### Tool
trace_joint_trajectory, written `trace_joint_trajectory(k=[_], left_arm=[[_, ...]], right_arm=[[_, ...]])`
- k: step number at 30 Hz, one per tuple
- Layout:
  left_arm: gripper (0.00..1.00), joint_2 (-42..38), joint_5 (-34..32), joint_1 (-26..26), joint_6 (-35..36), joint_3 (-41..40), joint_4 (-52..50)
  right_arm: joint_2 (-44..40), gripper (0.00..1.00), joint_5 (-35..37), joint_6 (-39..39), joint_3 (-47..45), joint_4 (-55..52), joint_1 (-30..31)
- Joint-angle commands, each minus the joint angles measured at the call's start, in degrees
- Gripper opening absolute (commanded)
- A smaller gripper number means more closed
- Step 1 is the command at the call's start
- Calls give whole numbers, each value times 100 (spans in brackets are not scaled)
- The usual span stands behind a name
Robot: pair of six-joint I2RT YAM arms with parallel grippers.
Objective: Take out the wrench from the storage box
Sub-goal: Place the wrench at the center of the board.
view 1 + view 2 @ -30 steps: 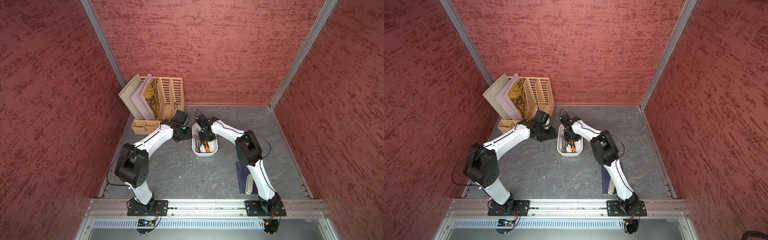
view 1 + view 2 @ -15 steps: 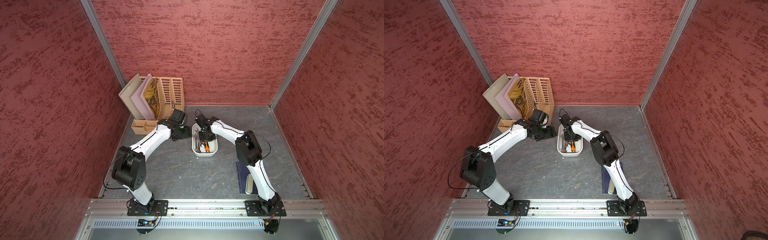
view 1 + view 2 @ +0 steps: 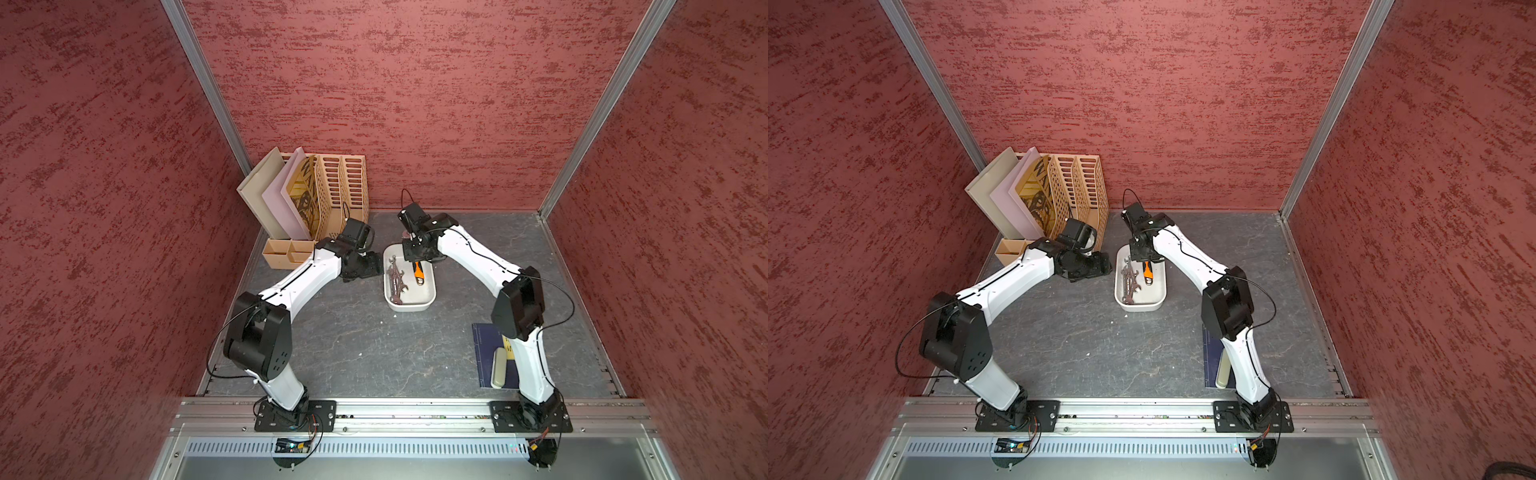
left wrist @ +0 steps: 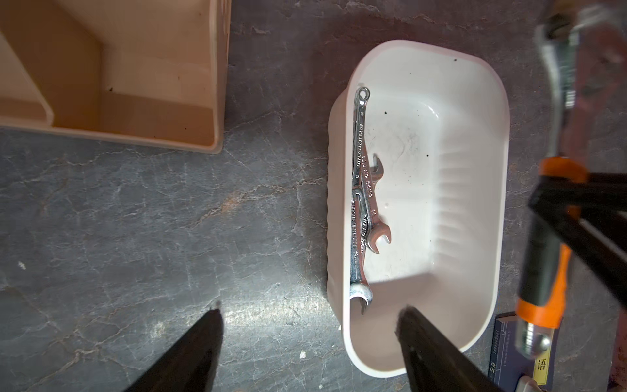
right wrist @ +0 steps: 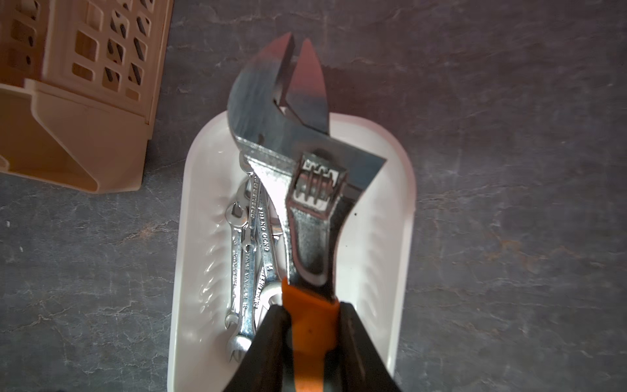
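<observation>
The white storage box (image 3: pixel 409 305) (image 3: pixel 1140 308) stands mid-floor with several small silver wrenches (image 3: pixel 395 278) (image 4: pixel 363 190) (image 5: pixel 251 254) lying along one side. My right gripper (image 5: pixel 310 315) (image 3: pixel 419 253) is shut on the orange handle of a big adjustable wrench (image 5: pixel 305 169) (image 3: pixel 417 272) (image 4: pixel 543 271), which is lifted above the box with its chrome head over the far end. My left gripper (image 4: pixel 310 315) (image 3: pixel 365 268) is open and holds nothing. It hovers at the box's left rim (image 4: pixel 339 237), one finger over the floor and one over the inside.
A tan slatted file rack (image 3: pixel 340 187) with folders and a small tan tray (image 3: pixel 286 253) stand at the back left, close behind the left wrist. A dark blue book (image 3: pixel 484 353) with a cream object on it lies by the right arm's base.
The left gripper's jaws have spread wider and the left arm's elbow has shifted a little. The right gripper with the orange-handled wrench has risen well up out of the box.
</observation>
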Motion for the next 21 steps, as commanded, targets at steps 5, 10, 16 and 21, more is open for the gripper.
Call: trace_joint_trajectory(k=[5, 10, 16, 21], left_arm=[[83, 22, 211, 22, 203, 343, -11], [82, 80, 227, 13, 312, 371, 16], [82, 161, 321, 9, 454, 380, 55], [82, 224, 326, 35, 482, 397, 17]], right_arm=[[-791, 9, 255, -343, -1212, 446, -625], [-800, 10, 2, -425, -1909, 865, -818], [-420, 12, -153, -486, -2346, 1298, -870], [-246, 14, -208, -413, -2580, 1509, -899]])
